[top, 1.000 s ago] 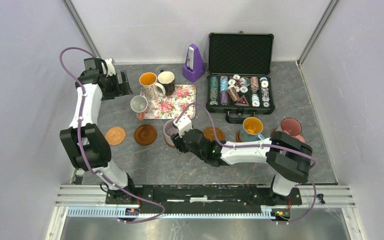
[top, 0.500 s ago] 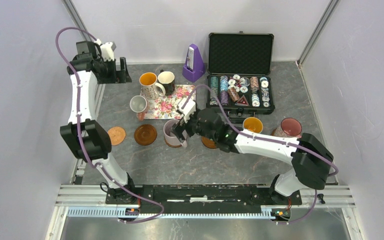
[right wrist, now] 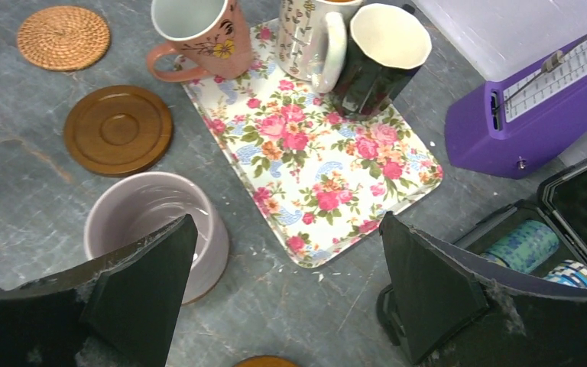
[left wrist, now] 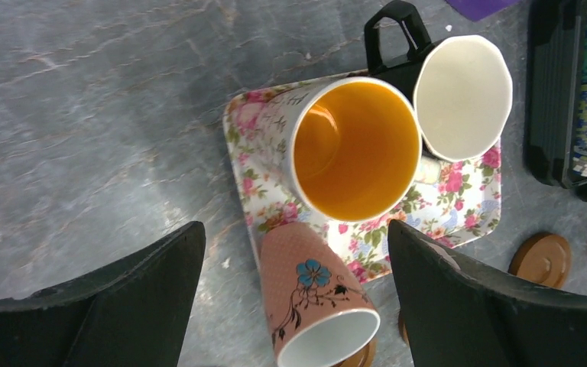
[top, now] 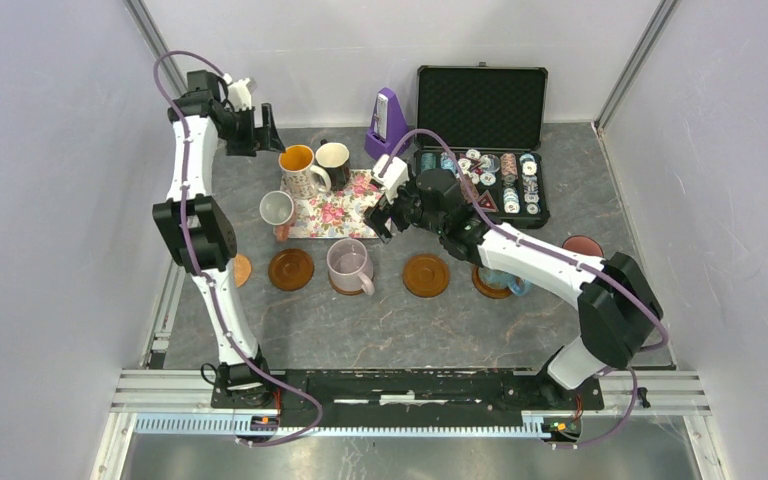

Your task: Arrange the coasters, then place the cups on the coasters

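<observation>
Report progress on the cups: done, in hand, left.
Done: the lilac mug sits on a coaster. In hand: nothing; both end effectors are open, the left end effector over the yellow-lined mug, the right end effector near the floral tray. Left: that mug and the black mug stand on the tray; three coasters lie bare.

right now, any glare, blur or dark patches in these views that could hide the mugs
Top external: even soft light, sharp, faint shadows only. Left wrist: pale highlight inside the floral white mug with the orange inside, the camera's own black fingers dark and featureless. Right wrist: white reflection streaks inside the lilac ceramic mug; flowered rectangular tray crisp.
</observation>
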{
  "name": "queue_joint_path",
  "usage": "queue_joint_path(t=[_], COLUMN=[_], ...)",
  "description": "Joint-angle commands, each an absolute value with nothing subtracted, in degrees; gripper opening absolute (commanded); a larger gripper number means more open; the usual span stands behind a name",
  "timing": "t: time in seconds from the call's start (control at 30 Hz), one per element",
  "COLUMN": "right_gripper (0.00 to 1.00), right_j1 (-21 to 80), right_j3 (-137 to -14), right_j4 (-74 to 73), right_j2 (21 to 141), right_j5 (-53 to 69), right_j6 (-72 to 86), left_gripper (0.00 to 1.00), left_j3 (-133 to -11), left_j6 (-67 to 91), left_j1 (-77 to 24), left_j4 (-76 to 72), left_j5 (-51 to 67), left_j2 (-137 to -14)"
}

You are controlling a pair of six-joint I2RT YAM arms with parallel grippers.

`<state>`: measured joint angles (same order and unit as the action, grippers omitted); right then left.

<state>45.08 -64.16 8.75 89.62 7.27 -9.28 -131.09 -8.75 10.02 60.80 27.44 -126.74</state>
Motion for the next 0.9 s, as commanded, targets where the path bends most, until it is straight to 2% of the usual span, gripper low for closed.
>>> queue_joint_path(t=[0.0, 0.27, 0.63, 0.87], right_gripper=[0.98, 0.98, 0.98, 0.98], right_j1=[43.03, 40.44, 38.51, 37.88], right_j3=[-68.09, -71.11, -73.59, -75.85], right_j4=[5.85, 2.75, 0.62, 0.62], right_j2=[91.98, 93.97, 95.78, 98.29], right_j5=[10.18, 11.67, 11.32, 12.87], right_j6=[-11.5, -12.44, -14.5, -13.98], left_gripper=[0.96, 0.96, 0.94, 0.9], left_j3=[-132.21, -130.69, -129.71, -123.52], left_j6=[-1.06, 12.89, 14.23, 13.97], left_j1=[8.7, 8.62, 8.4, 7.92], left_j4=[53.05, 37.29, 36.16, 35.61], left_j5=[34.02, 41.84, 46.74, 47.8], left_j2=[-127.8, -133.81, -137.21, -134.58])
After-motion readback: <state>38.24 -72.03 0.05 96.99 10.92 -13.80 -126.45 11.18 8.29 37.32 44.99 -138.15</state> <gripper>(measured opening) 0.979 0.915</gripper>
